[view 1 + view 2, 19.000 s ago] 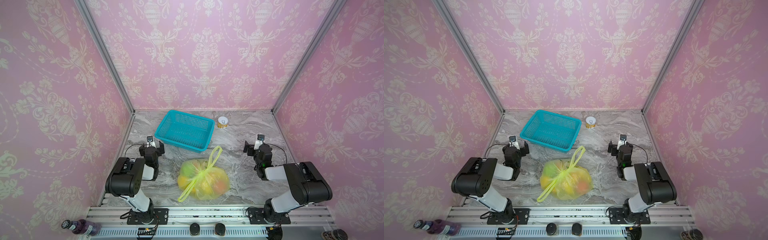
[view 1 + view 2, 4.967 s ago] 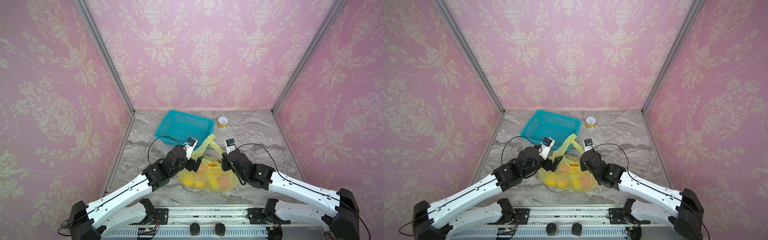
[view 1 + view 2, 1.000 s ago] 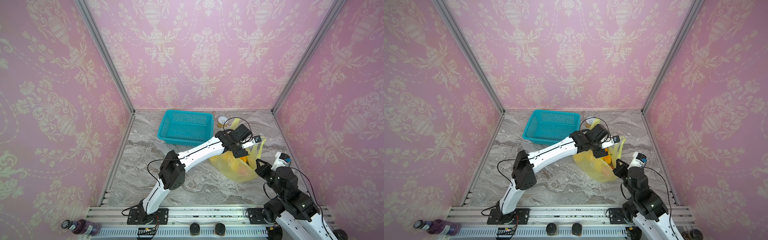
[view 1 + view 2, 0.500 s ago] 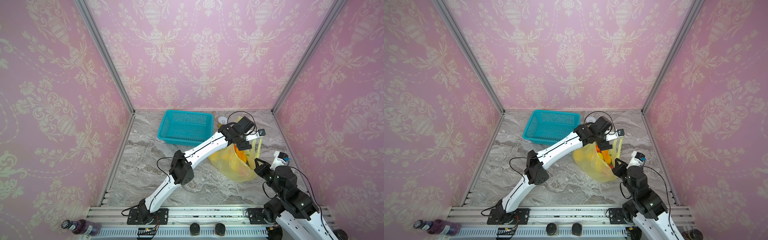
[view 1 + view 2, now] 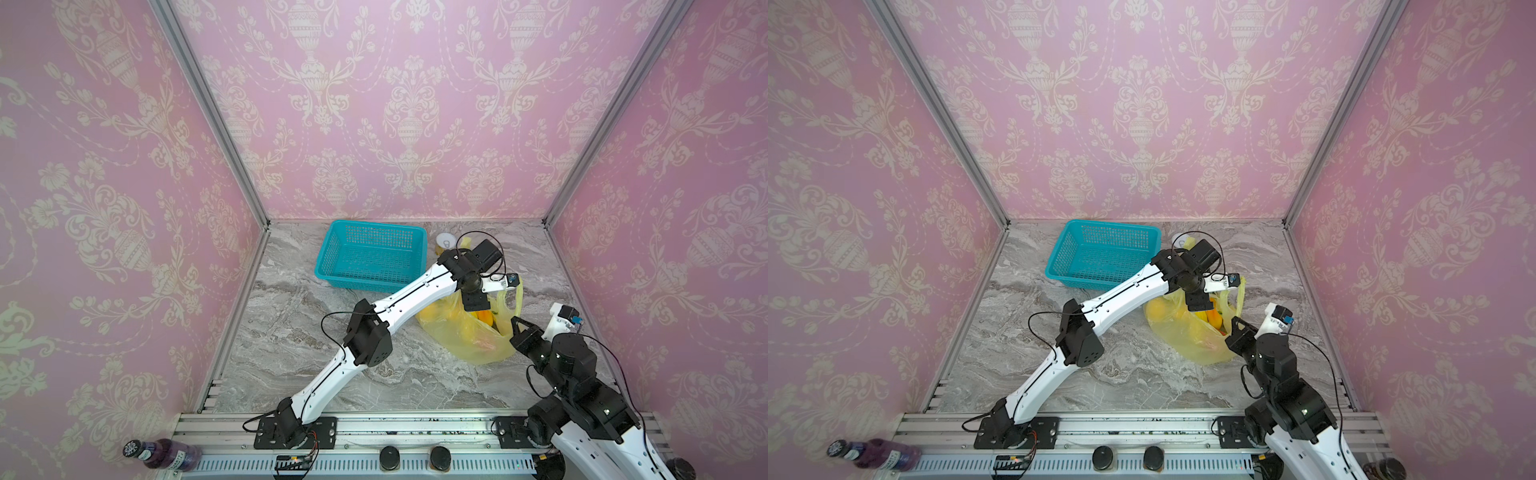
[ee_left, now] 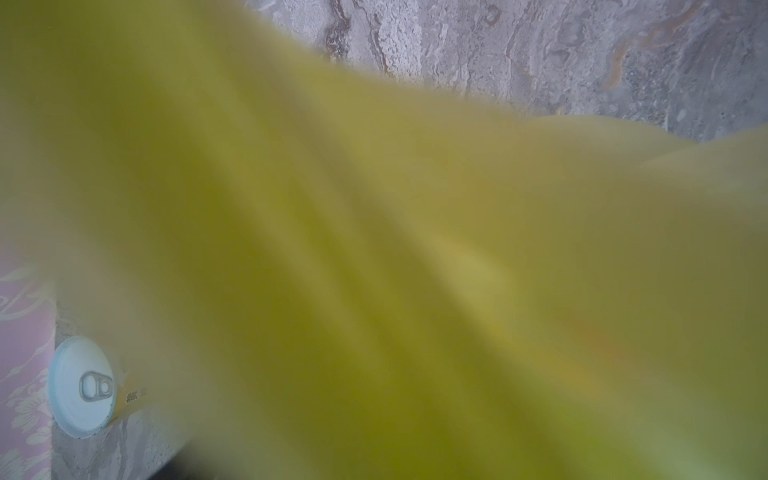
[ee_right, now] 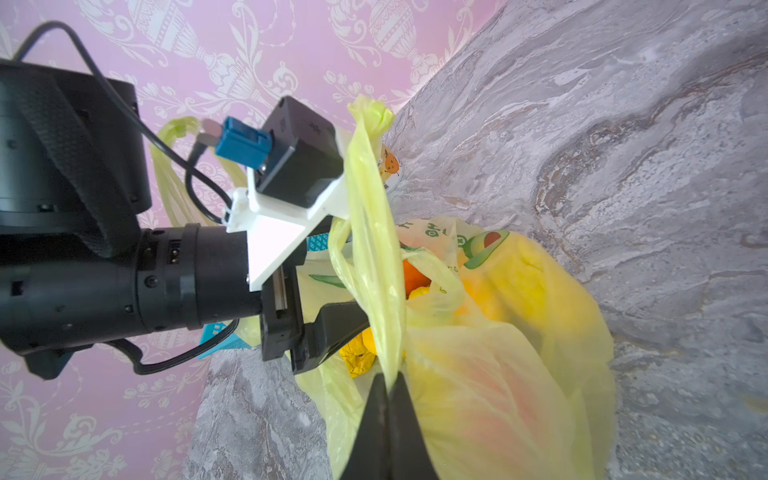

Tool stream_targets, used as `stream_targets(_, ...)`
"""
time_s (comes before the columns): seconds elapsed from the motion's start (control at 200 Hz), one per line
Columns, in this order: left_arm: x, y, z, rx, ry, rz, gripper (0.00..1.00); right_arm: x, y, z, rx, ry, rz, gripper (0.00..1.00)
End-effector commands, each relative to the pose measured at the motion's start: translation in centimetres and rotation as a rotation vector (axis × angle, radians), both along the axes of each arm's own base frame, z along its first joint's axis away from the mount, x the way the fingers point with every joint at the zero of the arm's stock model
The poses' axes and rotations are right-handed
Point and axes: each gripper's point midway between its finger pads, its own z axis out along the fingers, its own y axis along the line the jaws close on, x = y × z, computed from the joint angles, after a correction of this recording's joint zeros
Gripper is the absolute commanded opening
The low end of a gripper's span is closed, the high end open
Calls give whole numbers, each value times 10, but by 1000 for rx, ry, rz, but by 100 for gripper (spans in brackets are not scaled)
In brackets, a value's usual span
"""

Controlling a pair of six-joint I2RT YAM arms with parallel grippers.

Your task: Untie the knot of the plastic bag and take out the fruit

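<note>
Left arm (image 5: pixel 399 303): stretched from the near-left base diagonally across the middle to the far right, wrist bent down, left gripper (image 5: pixel 477 306) pointing downward with jaws spread wide. Right arm (image 5: pixel 575 368): folded at near right, right gripper (image 7: pixel 388 388) aimed far-left, jaws pinched on a strip of the plastic bag (image 7: pixel 374 257).

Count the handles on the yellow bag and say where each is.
2. One handle is pinched in the shut right fingers; the other handle loops beyond the left arm, by the can.
</note>
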Motion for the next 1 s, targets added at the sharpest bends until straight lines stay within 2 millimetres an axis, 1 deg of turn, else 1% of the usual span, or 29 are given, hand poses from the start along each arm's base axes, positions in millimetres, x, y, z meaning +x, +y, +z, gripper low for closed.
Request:
stream_targets(0.0,7,10,7,27,-37,-7,85,-4,-1,6,14,-11,-3,0)
stream_targets(0.07,12,7,3,30,-50,-1,83,-4,0,9,18,-14,5,0)
stream_targets(0.09,13,6,2,30,-52,1,80,-4,0,9,16,-14,6,0)
stream_targets(0.115,14,5,3,26,-57,5,73,-4,1,9,22,-15,8,0)
stream_targets(0.16,19,2,7,11,-75,21,51,-4,1,9,20,-14,9,0)
stream_targets(0.2,28,0,15,-8,-110,52,25,-3,2,7,21,-11,9,0)
stream_targets(0.225,33,-2,21,-26,-134,75,12,-3,2,6,21,-9,11,0)
stream_targets(0.245,38,-2,28,-41,-157,95,4,-2,3,6,23,-9,13,0)
stream_targets(0.265,42,-3,36,-58,-178,117,0,-2,3,6,24,-8,16,0)
stream_targets(0.315,49,-4,59,-108,-218,159,0,-2,5,6,24,-5,23,0)
stream_targets(0.38,53,-2,88,-170,-251,205,0,-1,6,4,19,0,27,0)
stream_targets(0.445,66,6,119,-218,-328,292,0,-1,5,3,13,4,25,0)
stream_targets(0.49,80,16,140,-245,-409,393,0,-1,5,2,11,6,23,0)
stream_targets(0.54,94,34,167,-275,-497,510,0,0,7,1,9,8,30,0)
stream_targets(0.59,100,50,189,-299,-549,597,0,2,9,-1,7,13,40,0)
stream_targets(0.655,101,70,212,-311,-595,682,0,4,12,-3,2,21,53,0)
stream_targets(0.746,96,97,236,-317,-631,786,0,5,14,-6,-11,37,63,0)
stream_targets(0.856,85,129,254,-314,-636,896,0,5,11,-9,-34,43,51,0)
stream_targets(0.936,78,144,257,-323,-618,962,0,6,6,-12,-59,52,28,0)
stream_targets(0.991,73,147,252,-335,-574,980,0,6,-1,-16,-87,66,-2,0)
